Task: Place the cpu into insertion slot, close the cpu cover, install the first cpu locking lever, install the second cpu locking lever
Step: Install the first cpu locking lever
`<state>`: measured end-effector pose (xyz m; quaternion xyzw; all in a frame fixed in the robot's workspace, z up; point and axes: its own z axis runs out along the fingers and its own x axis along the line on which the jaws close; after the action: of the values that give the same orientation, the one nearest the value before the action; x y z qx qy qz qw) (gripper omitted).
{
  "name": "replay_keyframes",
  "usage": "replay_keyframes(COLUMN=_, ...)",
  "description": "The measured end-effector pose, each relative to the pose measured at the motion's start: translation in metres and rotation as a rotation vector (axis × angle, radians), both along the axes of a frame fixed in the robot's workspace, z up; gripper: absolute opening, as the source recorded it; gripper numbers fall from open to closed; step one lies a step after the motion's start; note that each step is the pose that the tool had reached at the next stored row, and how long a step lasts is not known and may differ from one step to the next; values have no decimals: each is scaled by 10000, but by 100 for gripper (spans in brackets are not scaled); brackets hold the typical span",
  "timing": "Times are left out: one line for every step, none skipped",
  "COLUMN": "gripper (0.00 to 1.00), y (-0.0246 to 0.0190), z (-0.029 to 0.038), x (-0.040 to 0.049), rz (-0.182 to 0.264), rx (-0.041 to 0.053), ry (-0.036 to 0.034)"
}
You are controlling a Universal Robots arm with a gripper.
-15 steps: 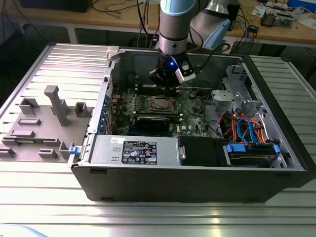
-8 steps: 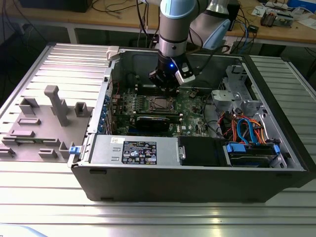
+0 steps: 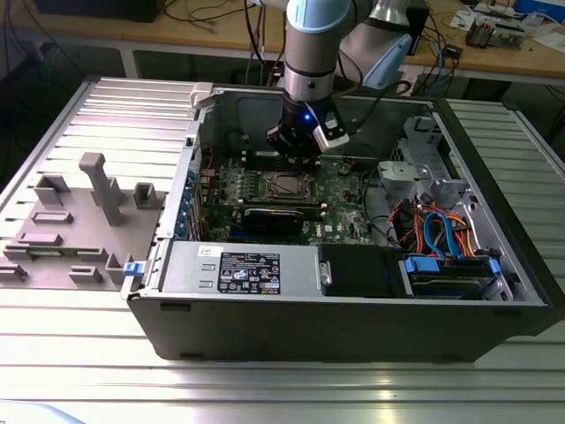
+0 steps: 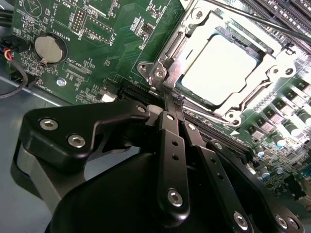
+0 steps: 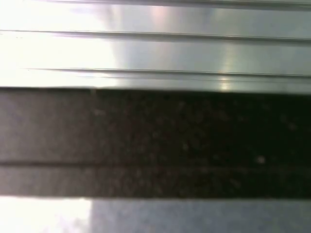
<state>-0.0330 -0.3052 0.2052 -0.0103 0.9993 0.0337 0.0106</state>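
Black-fingered gripper hovering closed and empty-looking at the corner of the thin silver metal cpu cover, already lying over the pale square cpu seated in the silver-rimmed insertion slot, risking a slip onto the green board.

A robotics or electronics lab is showing here: an opened computer case is lying on a ribbed aluminium tabletop, a grey fixture plate is sitting beside it, and a wooden workbench behind is carrying tangled cables and small gear.
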Motion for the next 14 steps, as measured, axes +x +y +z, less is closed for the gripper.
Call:
replay_keyframes(gripper=11, y=0, z=2, x=0, rz=-1, rx=-2, ry=1)
replay_keyframes(gripper=11, y=0, z=3, x=0, rz=-1, rx=-1, ry=0)
replay_keyframes(gripper=11, y=0, z=5, x=0, rz=0, rx=-1, ry=1)
replay_keyframes(gripper=11, y=0, z=8, x=1, rz=0, rx=0, ry=0)
replay_keyframes(gripper=11, y=0, z=10, x=1, rz=0, rx=-1, ry=1)
replay_keyframes(gripper=11, y=0, z=12, x=1, rz=0, rx=-1, ry=1)
replay_keyframes(gripper=11, y=0, z=12, x=0, rz=0, rx=-1, ry=1)
replay_keyframes(gripper=11, y=0, z=12, x=1, rz=0, rx=0, ry=0)
replay_keyframes(gripper=11, y=0, z=12, x=1, rz=0, rx=0, ry=-1)
replay_keyframes(gripper=11, y=0, z=13, x=1, rz=0, rx=-1, ry=0)
replay_keyframes(gripper=11, y=0, z=13, x=1, rz=-1, rx=-11, ry=1)
replay_keyframes(gripper=11, y=0, z=12, x=2, rz=-1, rx=-29, ry=1)
replay_keyframes(gripper=11, y=0, z=10, x=3, rz=-1, rx=-46, ry=2)
replay_keyframes(gripper=11, y=0, z=5, x=4, rz=-3, rx=-57, ry=2)
